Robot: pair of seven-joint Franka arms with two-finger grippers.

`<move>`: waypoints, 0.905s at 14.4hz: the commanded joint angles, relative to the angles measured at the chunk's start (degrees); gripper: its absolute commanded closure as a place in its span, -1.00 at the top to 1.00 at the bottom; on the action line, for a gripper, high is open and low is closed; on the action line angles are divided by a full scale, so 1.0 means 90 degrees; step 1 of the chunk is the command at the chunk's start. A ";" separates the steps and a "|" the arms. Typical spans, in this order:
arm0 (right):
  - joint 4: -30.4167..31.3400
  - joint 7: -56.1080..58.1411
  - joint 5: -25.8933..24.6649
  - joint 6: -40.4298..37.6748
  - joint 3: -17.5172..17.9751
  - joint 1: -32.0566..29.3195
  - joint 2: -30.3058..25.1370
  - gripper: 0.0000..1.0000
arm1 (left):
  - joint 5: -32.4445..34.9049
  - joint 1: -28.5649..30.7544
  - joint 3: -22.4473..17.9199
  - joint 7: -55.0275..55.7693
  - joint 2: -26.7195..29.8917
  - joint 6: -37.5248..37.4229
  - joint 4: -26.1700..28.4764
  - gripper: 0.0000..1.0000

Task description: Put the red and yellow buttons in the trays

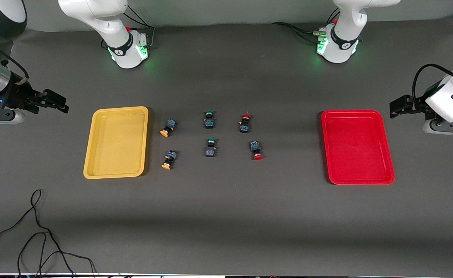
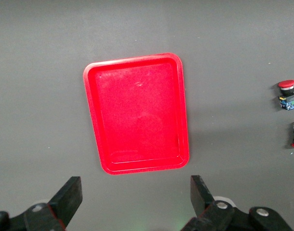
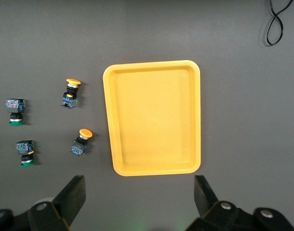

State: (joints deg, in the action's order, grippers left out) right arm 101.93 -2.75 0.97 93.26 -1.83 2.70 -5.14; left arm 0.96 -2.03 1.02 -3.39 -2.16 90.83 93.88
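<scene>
The right gripper (image 1: 58, 101) is held wide open and empty over bare table, beside the yellow tray (image 1: 116, 142). Two yellow buttons (image 1: 168, 127) (image 1: 168, 159) lie just beside that tray — then two green buttons (image 1: 209, 119) (image 1: 210, 147), seemingly on their sides, then two red buttons (image 1: 245, 122) (image 1: 256, 150). The red tray (image 1: 356, 146) lies empty; the left gripper (image 1: 398, 106) hovers beside it, spread wide, holding nothing.

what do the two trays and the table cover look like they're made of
Yellow tray and red tray: likely moulded plastic, smooth, with rounded rims and faint sheen. Table cover: looks like dark grey matte fabric or felt, with no glare.
</scene>
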 commanded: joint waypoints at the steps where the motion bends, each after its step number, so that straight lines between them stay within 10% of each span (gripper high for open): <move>1: -0.0144 -0.0134 -0.0059 -0.0031 -0.0041 0.0052 0.0083 1.00 | 0.0030 -0.0087 -0.0036 0.0123 0.0103 0.0044 0.0009 1.00; 13: -0.0183 0.0284 -0.0146 0.0302 0.0008 0.0237 0.0317 1.00 | -0.0019 -0.0077 -0.0036 0.0114 0.0094 0.0073 0.0019 1.00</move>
State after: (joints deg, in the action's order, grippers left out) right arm 101.22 -2.34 0.95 97.30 -1.63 3.93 -3.47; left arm 0.91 -2.07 1.04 -3.37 -2.16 90.93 93.87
